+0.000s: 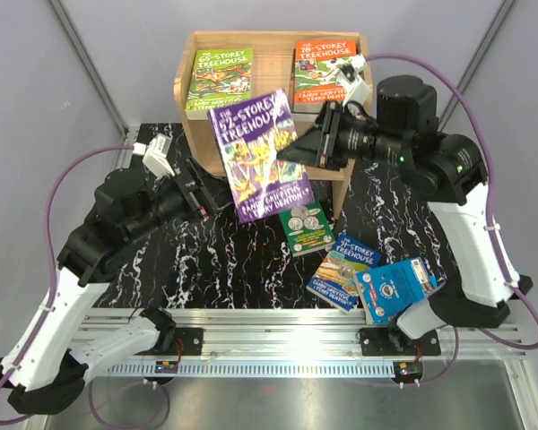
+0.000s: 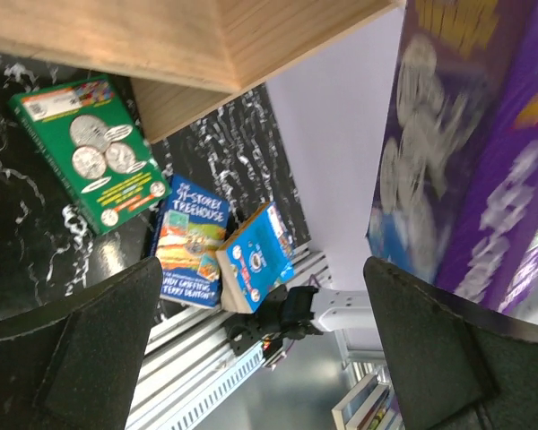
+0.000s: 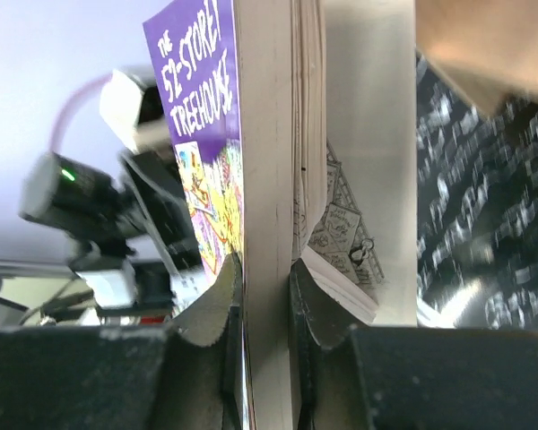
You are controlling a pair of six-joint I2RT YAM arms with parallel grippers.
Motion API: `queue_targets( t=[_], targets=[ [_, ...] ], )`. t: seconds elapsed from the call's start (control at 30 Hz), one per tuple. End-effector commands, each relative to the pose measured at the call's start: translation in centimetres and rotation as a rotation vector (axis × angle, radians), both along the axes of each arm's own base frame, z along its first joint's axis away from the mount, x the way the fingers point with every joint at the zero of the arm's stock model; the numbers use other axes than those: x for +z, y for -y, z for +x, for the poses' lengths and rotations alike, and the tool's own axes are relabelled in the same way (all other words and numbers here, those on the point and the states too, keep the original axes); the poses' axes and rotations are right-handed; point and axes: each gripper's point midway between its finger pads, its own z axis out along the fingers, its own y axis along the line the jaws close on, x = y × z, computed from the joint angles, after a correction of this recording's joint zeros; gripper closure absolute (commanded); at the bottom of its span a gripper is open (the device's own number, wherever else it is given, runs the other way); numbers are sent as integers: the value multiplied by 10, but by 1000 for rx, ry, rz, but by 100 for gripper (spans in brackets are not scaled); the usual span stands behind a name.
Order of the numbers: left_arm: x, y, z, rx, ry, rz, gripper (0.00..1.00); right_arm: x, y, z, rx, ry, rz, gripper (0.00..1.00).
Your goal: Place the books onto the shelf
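Currently held: purple book [image 1: 260, 157], tilted in the air before the shelf [image 1: 197, 116], edge pinched by right end effector [image 3: 264, 287].
Left end effector [image 2: 264, 340]: spread wide, holding nothing, beside purple book.
Upper tier: green book [image 1: 221, 79], orange book [image 1: 323, 64].
Tabletop [image 1: 206, 260], front right: coin book [image 1: 306, 227], blue book [image 1: 342, 270], bright blue book [image 1: 396, 288].
Obstruction: right wrist just before orange book.

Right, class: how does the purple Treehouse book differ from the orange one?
The purple book hangs tilted in the air, pinched by the right gripper; the orange book rests on the shelf, ungripped. Covers: purple versus orange. Both are Treehouse paperbacks.
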Motion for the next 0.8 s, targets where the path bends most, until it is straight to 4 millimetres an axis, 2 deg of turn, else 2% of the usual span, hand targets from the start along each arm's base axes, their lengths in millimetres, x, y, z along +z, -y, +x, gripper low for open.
queue_targets(
  t=[0.0, 0.03, 0.07, 0.1, 0.13, 0.17, 0.2, 0.27, 0.3, 0.33, 0.43, 0.47, 0.5, 0.53, 0.6, 0.63, 0.67, 0.7, 0.77],
  targets=[
    [45, 3, -7, -30, 110, -86, 1, 50, -14, 24, -35, 126, 93, 100],
    [40, 2, -7, -25, 99, -78, 1, 79, -7, 18, -47, 191, 143, 100],
    [40, 0, -10, -24, 97, -83, 1, 71, -19, 40, -68, 177, 127, 100],
    [38, -1, -12, -23, 90, -84, 1, 75, -21, 45, -75, 182, 144, 100],
    [30, -2, -12, -18, 66, -82, 1, 83, -24, 59, -92, 180, 187, 100],
    [31, -5, -17, -17, 72, -91, 1, 86, -25, 68, -102, 173, 211, 100],
    [28, -6, -19, -17, 64, -92, 1, 97, -29, 78, -104, 196, 266, 100],
    [24, -12, -25, -3, 49, -96, 1, 91, -32, 109, -160, 166, 294, 100],
    [18, -14, -26, 4, 35, -86, 1, 97, -34, 120, -170, 187, 325, 100],
    [17, -16, -28, 5, 31, -85, 1, 93, -39, 140, -189, 170, 345, 100],
    [14, -20, -34, 5, 16, -77, 1, 100, -48, 172, -216, 183, 434, 100],
    [15, -21, -36, 2, 17, -78, 1, 102, -50, 178, -227, 188, 455, 100],
    [15, -21, -37, 3, 13, -76, 1, 112, -51, 184, -232, 223, 498, 100],
    [16, -22, -38, 3, 9, -76, 1, 110, -52, 193, -253, 208, 518, 100],
    [19, -23, -39, 5, 11, -80, 1, 111, -53, 202, -271, 217, 540, 85],
    [20, -23, -40, 5, 11, -82, 1, 106, -55, 208, -282, 214, 536, 71],
    [21, -24, -40, 10, 12, -83, 1, 105, -55, 211, -288, 215, 534, 38],
    [21, -25, -40, 15, 12, -83, 1, 106, -54, 211, -289, 223, 533, 22],
    [22, -27, -42, 17, 14, -87, 1, 106, -53, 210, -292, 229, 528, 6]
  ],
)
